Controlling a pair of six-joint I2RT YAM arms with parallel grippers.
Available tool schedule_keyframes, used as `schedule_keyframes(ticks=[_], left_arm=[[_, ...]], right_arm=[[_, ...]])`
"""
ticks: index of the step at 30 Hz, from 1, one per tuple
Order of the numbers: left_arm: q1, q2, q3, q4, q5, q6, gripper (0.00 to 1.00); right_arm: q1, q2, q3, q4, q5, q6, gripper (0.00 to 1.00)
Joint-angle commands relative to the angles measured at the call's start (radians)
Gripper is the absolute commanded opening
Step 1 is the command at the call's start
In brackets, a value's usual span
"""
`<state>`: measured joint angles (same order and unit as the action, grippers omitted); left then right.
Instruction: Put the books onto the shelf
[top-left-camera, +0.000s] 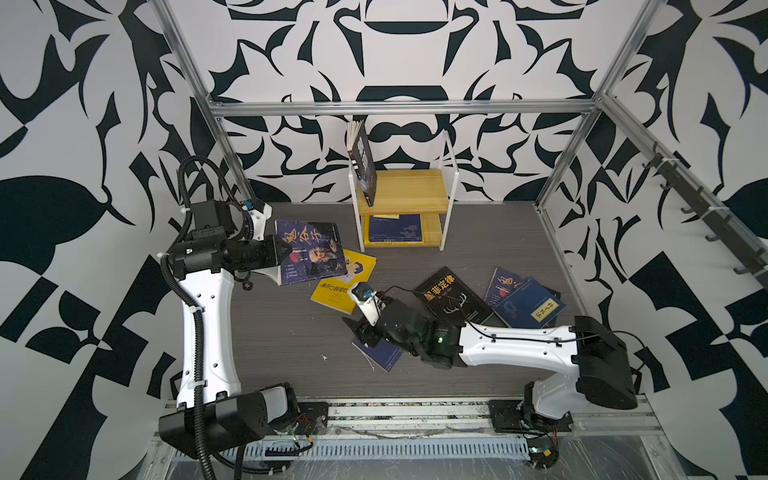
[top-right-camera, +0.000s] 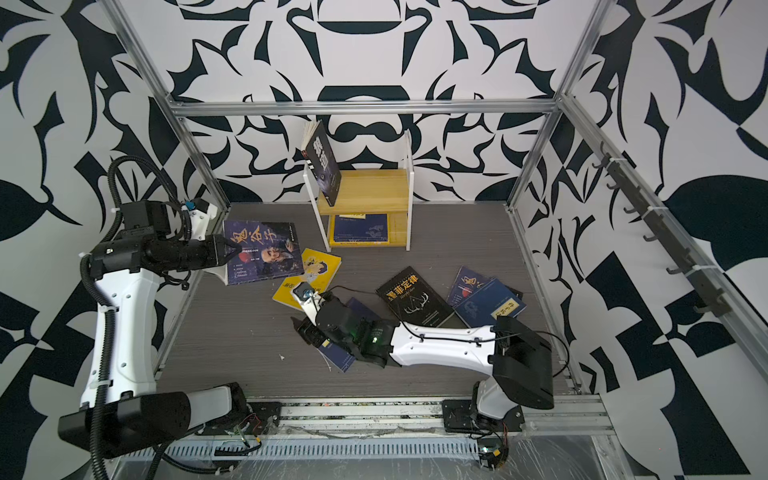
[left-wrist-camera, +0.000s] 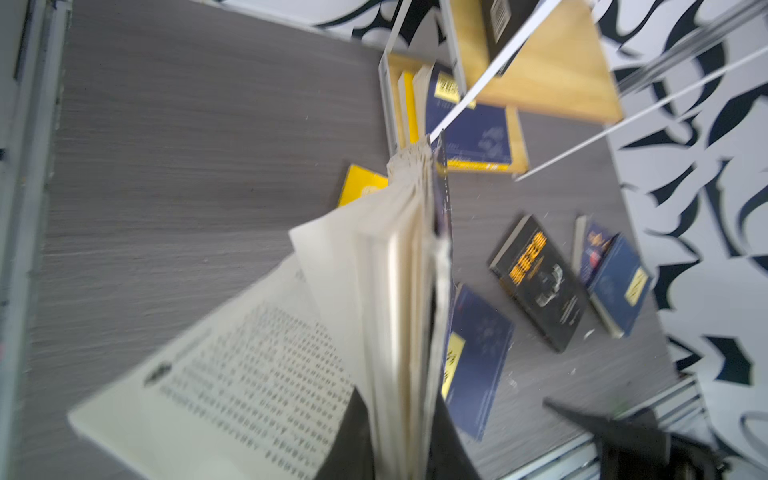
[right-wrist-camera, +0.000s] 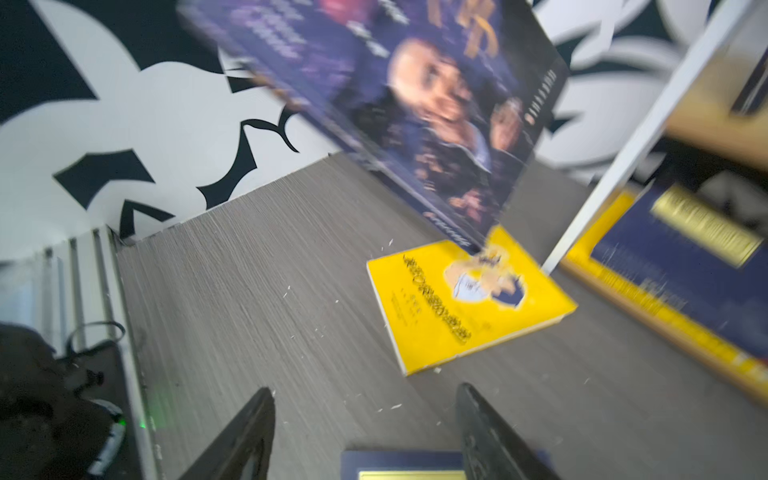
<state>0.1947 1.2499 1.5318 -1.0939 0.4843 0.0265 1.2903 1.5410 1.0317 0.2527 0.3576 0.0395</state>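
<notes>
Shelf (top-left-camera: 415, 191): dark book (top-left-camera: 362, 166) stands tilted at left end of the top board. Navy book (top-left-camera: 395, 227) lies flat on the bottom board. Purple book (top-left-camera: 309, 251) is up off the counter (top-left-camera: 291, 332), pages hanging open. Flat on counter: yellow book (top-left-camera: 347, 286), antler book (top-left-camera: 451, 297), right navy book (top-left-camera: 532, 309) overlapping second purple book (top-left-camera: 505, 280), front navy book (top-left-camera: 382, 357).

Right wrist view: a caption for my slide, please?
Open right gripper hovers over a navy book, facing a yellow book.

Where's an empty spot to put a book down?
The shelf's top board is bare right of the leaning black book. The table is bare at the front left, before the yellow book. The right side is crowded around the antler book.
</notes>
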Motion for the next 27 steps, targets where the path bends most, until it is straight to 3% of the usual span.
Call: schedule_keyframes(ticks=[1, 4, 13, 16, 27], left_arm=[[-0.059, -0.040, 0.002, 0.113, 0.094, -0.144, 0.00], [-0.135, -0.041, -0.018, 0.121, 0.090, -0.151, 0.00], [-0.161, -0.047, -0.078, 0.164, 0.127, -0.215, 0.00], [-0.178, -0.047, -0.095, 0.165, 0.126, -0.200, 0.00], [-0.184, -0.053, -0.148, 0.172, 0.150, -0.197, 0.00]], right_arm=[[0.048, 0.019, -0.009, 0.181, 0.148, -0.436, 0.75], [0.070, 0.090, 0.015, 0.280, 0.167, -0.682, 0.81], [0.058, 0.285, 0.116, 0.622, 0.363, -1.079, 0.98], [0.035, 0.317, 0.112, 0.729, 0.378, -1.149, 1.00], [-0.067, 0.327, 0.137, 0.702, 0.355, -1.150, 0.98]])
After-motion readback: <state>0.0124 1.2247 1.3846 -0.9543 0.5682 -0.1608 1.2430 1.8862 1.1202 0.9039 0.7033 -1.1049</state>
